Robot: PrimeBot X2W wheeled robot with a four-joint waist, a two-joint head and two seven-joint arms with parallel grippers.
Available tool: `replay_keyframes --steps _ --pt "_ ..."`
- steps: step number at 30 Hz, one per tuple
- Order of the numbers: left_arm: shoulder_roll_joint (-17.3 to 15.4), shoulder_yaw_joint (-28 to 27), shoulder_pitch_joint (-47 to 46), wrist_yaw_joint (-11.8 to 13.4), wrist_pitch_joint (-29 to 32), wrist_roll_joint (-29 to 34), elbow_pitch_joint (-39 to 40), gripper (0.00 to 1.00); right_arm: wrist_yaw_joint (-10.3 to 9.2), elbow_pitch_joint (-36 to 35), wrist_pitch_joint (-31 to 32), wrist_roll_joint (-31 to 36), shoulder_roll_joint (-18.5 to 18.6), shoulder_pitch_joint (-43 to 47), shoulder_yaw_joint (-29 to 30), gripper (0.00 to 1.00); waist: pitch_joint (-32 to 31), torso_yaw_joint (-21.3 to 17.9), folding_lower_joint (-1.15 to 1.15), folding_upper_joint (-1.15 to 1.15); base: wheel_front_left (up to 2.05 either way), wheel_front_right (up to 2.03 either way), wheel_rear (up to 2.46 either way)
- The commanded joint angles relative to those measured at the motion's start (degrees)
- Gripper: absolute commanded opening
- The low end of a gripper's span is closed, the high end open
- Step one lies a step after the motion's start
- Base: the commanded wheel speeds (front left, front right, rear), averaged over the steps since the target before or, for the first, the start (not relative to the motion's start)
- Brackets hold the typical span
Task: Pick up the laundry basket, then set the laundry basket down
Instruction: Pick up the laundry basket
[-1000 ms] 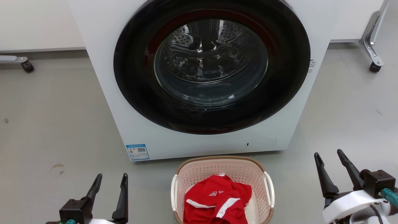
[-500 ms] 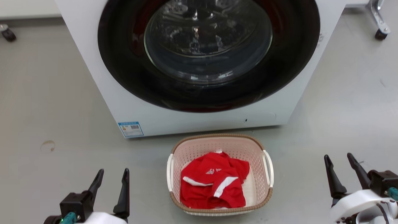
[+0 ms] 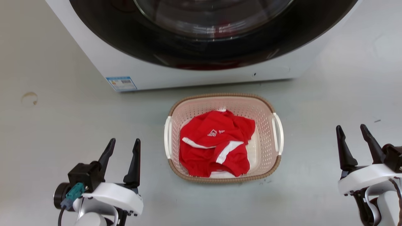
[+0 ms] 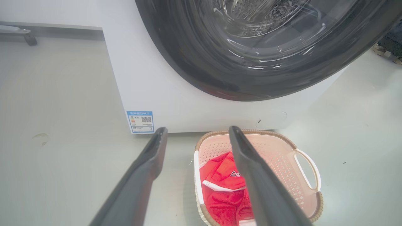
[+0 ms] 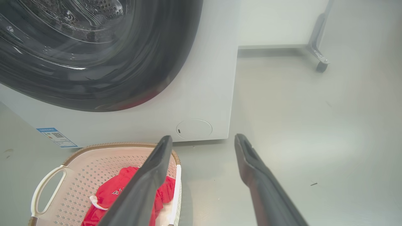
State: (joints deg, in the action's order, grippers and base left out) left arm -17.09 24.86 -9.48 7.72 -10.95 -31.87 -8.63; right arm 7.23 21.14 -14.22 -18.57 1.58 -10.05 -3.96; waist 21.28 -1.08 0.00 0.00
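Note:
The laundry basket [image 3: 264, 110] stands on the grey floor just in front of the washer, pinkish-cream and perforated, with a brown rim and white side handles. A red garment with white trim [image 3: 216, 141] lies inside it. My left gripper [image 3: 124, 145] hovers open off the basket's left side, apart from it. Well off to the basket's right, my right gripper [image 3: 351, 131] is open too, holding nothing. The left wrist view has the basket [image 4: 279, 157] past the left gripper [image 4: 196, 131]. In the right wrist view the basket [image 5: 94, 163] lies left of the right gripper [image 5: 204, 139].
The white washer [image 3: 201, 73] with its dark round door [image 3: 213, 40] rises directly behind the basket. A blue label [image 3: 121, 83] marks its lower left corner. A caster leg [image 5: 318, 50] stands far right. Open grey floor [image 3: 329, 94] lies either side of the basket.
The head camera has tilted downward, so the washer slides up the picture and the basket comes fully into view. Both grippers stay open on either side of the basket.

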Motion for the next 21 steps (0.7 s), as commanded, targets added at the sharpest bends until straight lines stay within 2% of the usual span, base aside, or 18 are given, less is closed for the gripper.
replay_keyframes --steps 1,11,21 --pt "-0.69 -1.63 -3.04 -0.63 -0.74 -0.06 -0.17 1.0 0.25 -1.14 -0.78 0.52 1.3 -1.34 -0.68 1.0 4.16 0.18 0.0 0.0 0.0 0.0 0.0" --pt "1.09 -0.64 -10.75 -5.24 -2.39 -0.1 -9.3 1.0 0.25 -0.1 -0.78 -0.11 1.3 -4.33 -1.41 1.0 11.8 0.36 0.0 0.0 0.0 0.0 0.0" --pt "4.26 0.32 -19.69 -10.63 -3.76 0.86 -19.73 1.0 0.25 2.8 -0.78 -2.02 1.3 -8.6 -3.55 1.0 18.35 1.21 0.0 0.0 0.0 0.0 0.0"
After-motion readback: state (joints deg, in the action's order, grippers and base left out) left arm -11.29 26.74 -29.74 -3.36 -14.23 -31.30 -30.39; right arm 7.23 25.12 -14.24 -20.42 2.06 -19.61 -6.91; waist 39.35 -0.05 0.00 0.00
